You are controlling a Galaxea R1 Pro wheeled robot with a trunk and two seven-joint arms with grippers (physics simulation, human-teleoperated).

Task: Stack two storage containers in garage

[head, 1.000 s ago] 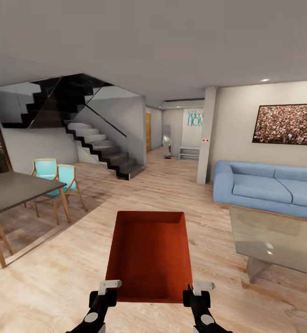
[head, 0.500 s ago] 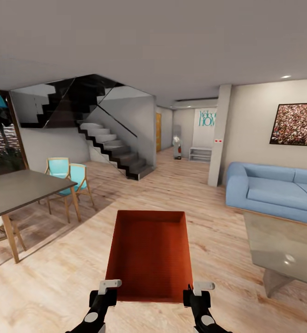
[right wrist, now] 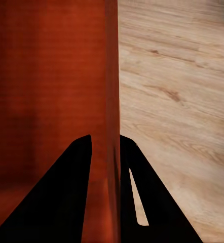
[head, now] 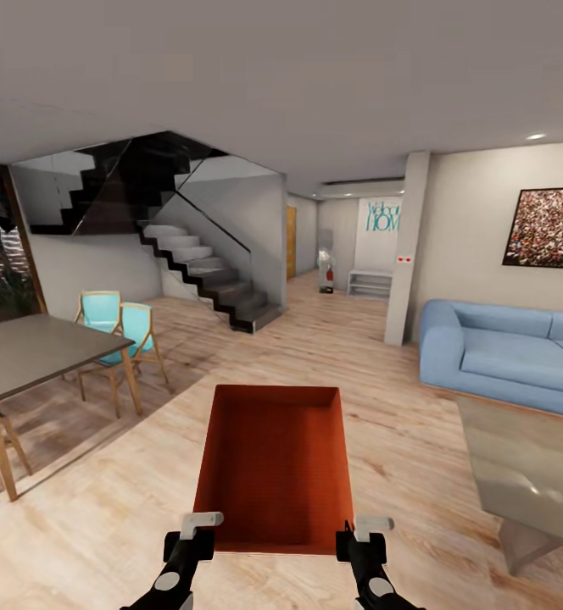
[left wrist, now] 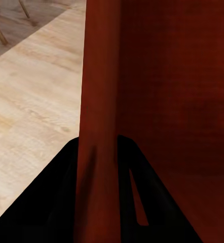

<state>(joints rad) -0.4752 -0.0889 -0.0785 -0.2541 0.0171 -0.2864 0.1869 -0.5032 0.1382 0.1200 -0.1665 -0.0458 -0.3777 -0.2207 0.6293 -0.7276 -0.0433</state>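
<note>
One orange-red storage container [head: 273, 462], open-topped and empty, hangs level in front of me over the living room's light wood planks. My left gripper [head: 198, 529] is shut on its near left wall and my right gripper [head: 362, 532] on its near right wall. In the left wrist view the black fingers of the left gripper [left wrist: 98, 147] pinch the red wall [left wrist: 99, 76]. In the right wrist view the right gripper [right wrist: 106, 139] clamps the other wall [right wrist: 112, 76] the same way. The garage and its floor are out of view.
A blue sofa [head: 502, 356] and a glass coffee table [head: 527, 474] stand at the right. A dark dining table [head: 36, 356] with turquoise chairs [head: 116, 326] is at the left. Ahead are a staircase [head: 205, 271], a pillar [head: 407, 246] and a hallway between them.
The whole view has shifted, so the camera has turned left: the sofa and coffee table sit further right in the picture. The container stays held the same way in both grippers.
</note>
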